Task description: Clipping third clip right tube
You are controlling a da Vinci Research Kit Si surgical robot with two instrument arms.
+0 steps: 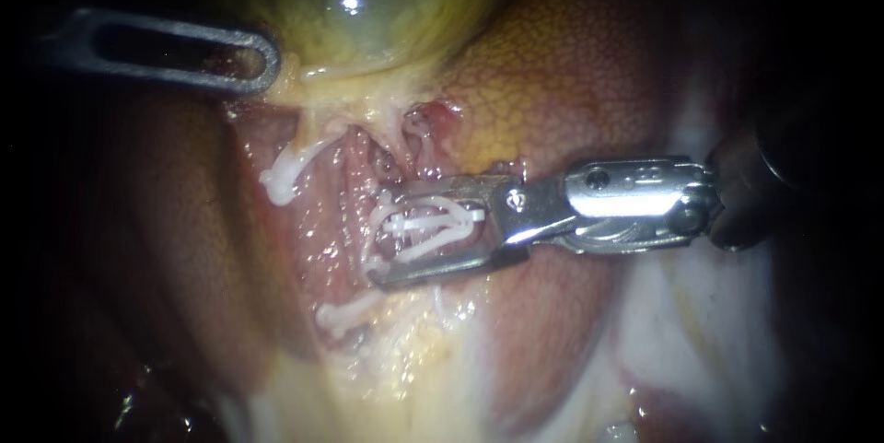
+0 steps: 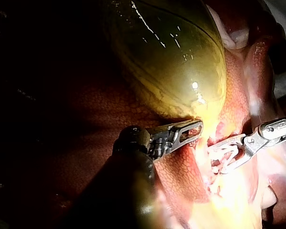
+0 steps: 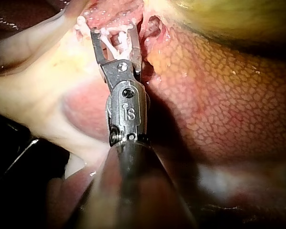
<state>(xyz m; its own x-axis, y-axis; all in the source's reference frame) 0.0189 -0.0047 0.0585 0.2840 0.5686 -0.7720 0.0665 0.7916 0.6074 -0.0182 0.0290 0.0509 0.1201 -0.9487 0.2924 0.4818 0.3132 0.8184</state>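
Liver (image 1: 589,75) is the backdrop pretty much everywhere, mottled pink-orange, with the greenish gallbladder (image 1: 368,10) bulging over it, so I'll place everything off that. The left instrument (image 1: 249,61) sits right at the gallbladder's edge beside its neck, well apart from the action. The right instrument (image 1: 380,238) is the nearer one and the one that matters. It's a little way past the neck, jaws partly apart and holding a white clip (image 1: 428,222) between them. The tube (image 1: 416,144) seems to run from the neck straight away from the gallbladder and into that gap, so the jaws cross its long axis roughly square-on. Inside the jaws I honestly can't separate tube from clip. A placed clip (image 1: 284,176) lies nearer the gallbladder, a second placed clip (image 1: 343,316) farther out than the jaws. My guess is squeezing is what's left, provided the tube sits fully between.
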